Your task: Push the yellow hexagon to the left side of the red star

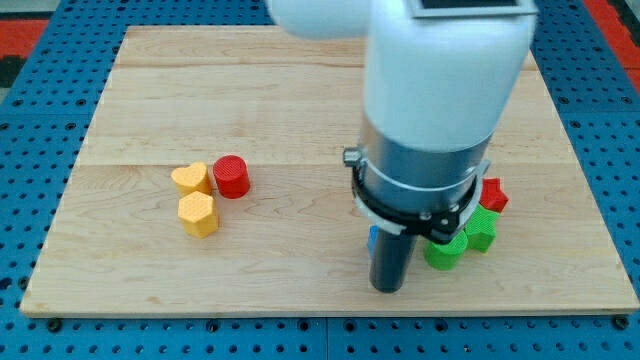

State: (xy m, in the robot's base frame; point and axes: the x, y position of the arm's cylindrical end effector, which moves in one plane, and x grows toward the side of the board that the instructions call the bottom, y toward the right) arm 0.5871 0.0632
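Tool's rod end, my tip, down on bench beside green blocks and red star; nothing to pinch. Yellow hexagon well apart leftward, untouched, beside yellow heart, red cylinder.

yellow hexagon at left, red star far right, my tip visible

wooden board, blue perforated surface
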